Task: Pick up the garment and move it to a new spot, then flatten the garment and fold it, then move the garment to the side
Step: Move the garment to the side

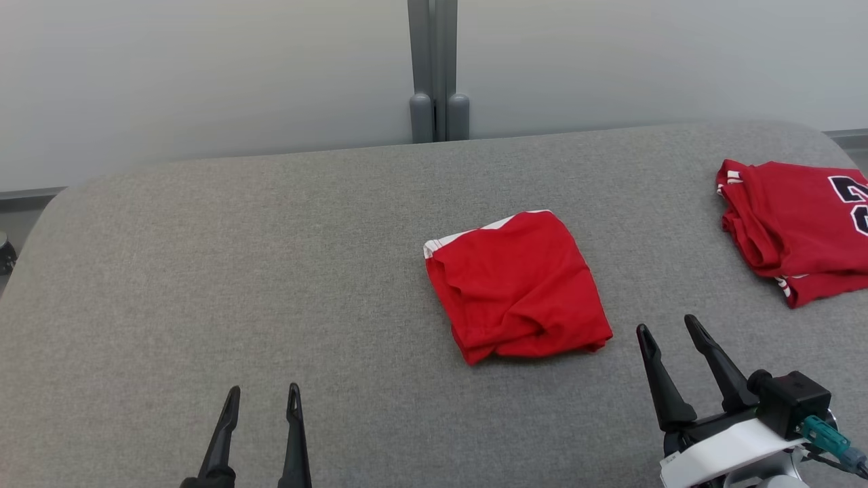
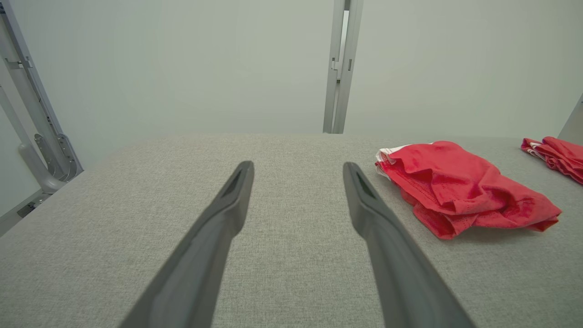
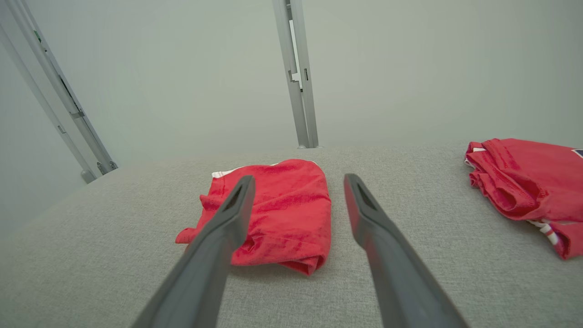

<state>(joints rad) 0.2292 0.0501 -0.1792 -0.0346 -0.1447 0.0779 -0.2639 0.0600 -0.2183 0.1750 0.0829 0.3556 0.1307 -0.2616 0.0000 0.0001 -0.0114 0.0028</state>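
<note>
A red garment (image 1: 517, 286) with a white trim lies folded into a rough square near the middle of the grey table (image 1: 271, 271). It also shows in the left wrist view, red garment (image 2: 460, 187), and in the right wrist view, red garment (image 3: 278, 214). My right gripper (image 1: 670, 330) stands open just right of and nearer than the garment, with nothing between its fingers. My left gripper (image 1: 263, 393) is open at the lower left, well apart from the cloth.
A second red folded garment (image 1: 793, 227) with a dark number lies at the table's far right edge, second garment (image 3: 528, 182). A grey post (image 1: 434, 68) stands behind the table against a pale wall. Bare grey cloth spreads across the table's left half.
</note>
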